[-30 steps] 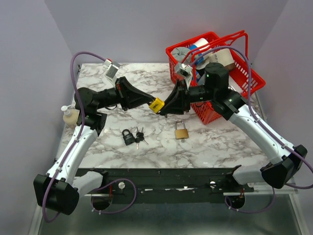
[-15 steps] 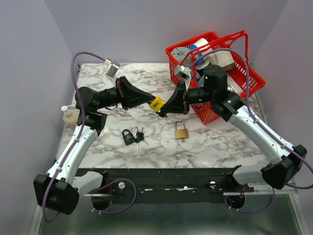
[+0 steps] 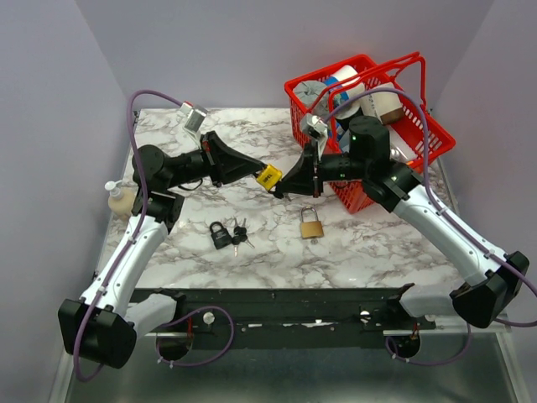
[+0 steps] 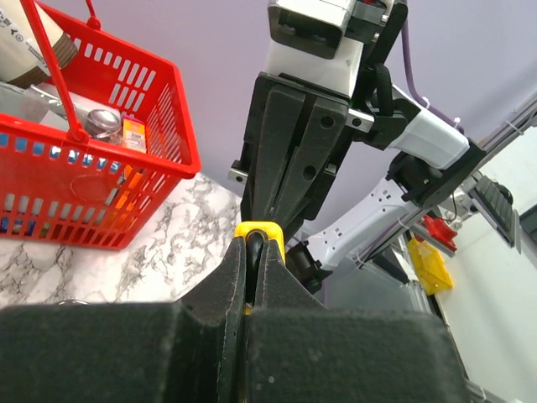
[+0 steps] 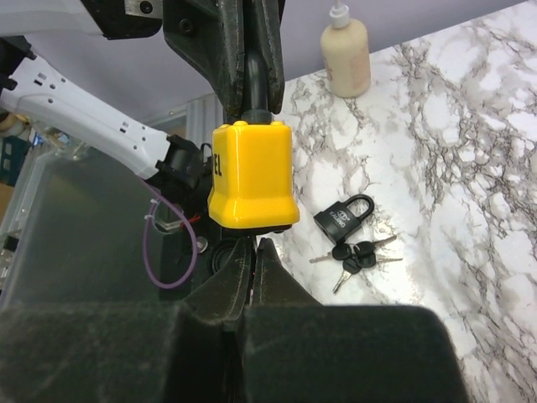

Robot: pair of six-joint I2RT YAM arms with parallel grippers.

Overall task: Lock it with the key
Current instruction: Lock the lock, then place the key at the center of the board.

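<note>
A yellow padlock (image 3: 269, 177) hangs in the air over the middle of the marble table (image 3: 252, 260). My left gripper (image 3: 256, 174) is shut on its dark shackle; in the left wrist view the yellow body (image 4: 260, 228) peeks out past my left gripper (image 4: 254, 248). My right gripper (image 3: 283, 189) meets the lock from the other side. In the right wrist view the yellow padlock (image 5: 252, 176) sits just above my right gripper (image 5: 254, 245), which is shut right under its underside. Only a thin sliver of the key (image 5: 252, 270) shows between the pads.
A black padlock (image 3: 220, 234) with a bunch of keys (image 3: 239, 233) and a brass padlock (image 3: 311, 225) lie on the table below the held lock. A red basket (image 3: 289, 84) full of items stands at the back right. A soap bottle (image 3: 120, 198) stands at the left edge.
My right gripper has gone from partly open to shut under the yellow padlock. Both arms and the lock have shifted only slightly.
</note>
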